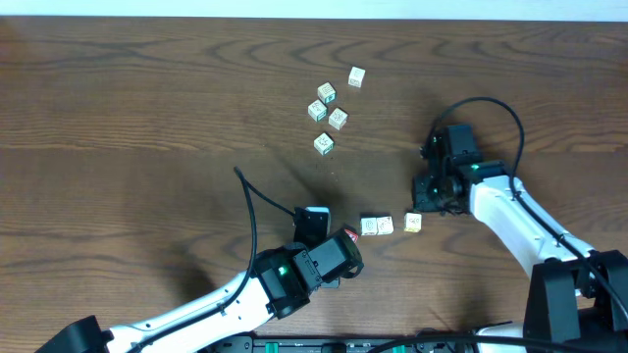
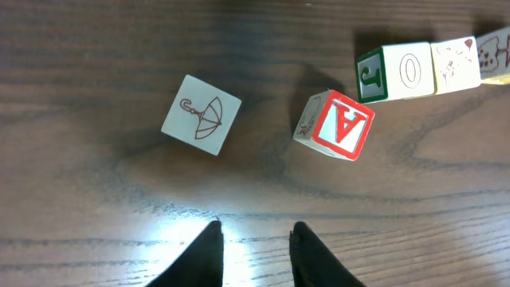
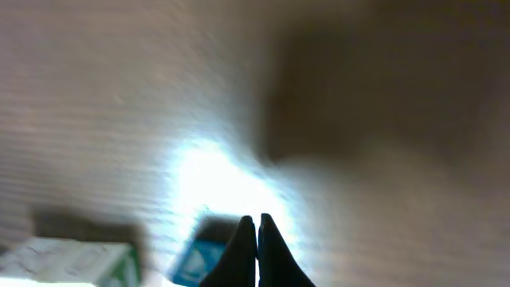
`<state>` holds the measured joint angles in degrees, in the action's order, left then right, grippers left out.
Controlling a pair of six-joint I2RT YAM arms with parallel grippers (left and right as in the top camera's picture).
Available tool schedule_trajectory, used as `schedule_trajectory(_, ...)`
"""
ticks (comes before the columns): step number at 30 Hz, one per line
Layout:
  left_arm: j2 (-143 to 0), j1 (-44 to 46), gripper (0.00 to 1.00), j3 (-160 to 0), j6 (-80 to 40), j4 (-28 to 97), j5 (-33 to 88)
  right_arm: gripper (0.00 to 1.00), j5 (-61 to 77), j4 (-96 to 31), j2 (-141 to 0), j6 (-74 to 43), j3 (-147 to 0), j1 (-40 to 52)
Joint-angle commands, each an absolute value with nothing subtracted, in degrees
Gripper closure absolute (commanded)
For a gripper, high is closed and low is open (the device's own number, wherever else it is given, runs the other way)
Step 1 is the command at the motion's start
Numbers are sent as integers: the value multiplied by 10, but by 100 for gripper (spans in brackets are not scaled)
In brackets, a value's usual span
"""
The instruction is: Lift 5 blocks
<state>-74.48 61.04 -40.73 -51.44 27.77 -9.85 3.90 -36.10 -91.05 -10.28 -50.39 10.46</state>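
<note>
1. Right wrist view is blurred: a blue-edged block [image 3: 199,253], cut off by the frame edge, lies just beside my right gripper [image 3: 256,217], whose fingers are pressed together.
2. My left gripper [image 2: 255,227] has its fingers apart and empty; the red block [image 2: 339,123] lies near, ahead and to one side.

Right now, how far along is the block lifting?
Nothing looks lifted: the red A block, umbrella block and J block lie on the table. The left gripper is open and empty, the right gripper shut on nothing. Seemingly all five lifts remain.

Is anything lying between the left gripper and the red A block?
No. The left wrist view shows only bare table between the left gripper and the red A block.
</note>
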Motion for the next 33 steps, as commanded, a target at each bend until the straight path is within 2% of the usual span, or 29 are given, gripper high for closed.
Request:
schedule_trajectory(1,-754,612,77,-404,-518,280,-110,99,32,-376,-914,-123,-488,90)
schedule_trajectory(7,-791,615,85,-404,-518,268,-92,99,49,-369,-914,-133,-443,90)
schedule_trajectory(22,-898,635,85,-404,-528,167,-79,99,97,-347,-914,-106,-431,106)
schedule_trajectory(33,-906,635,85,-404,-545,97,-99,99,115,-340,-914,-97,-430,109)
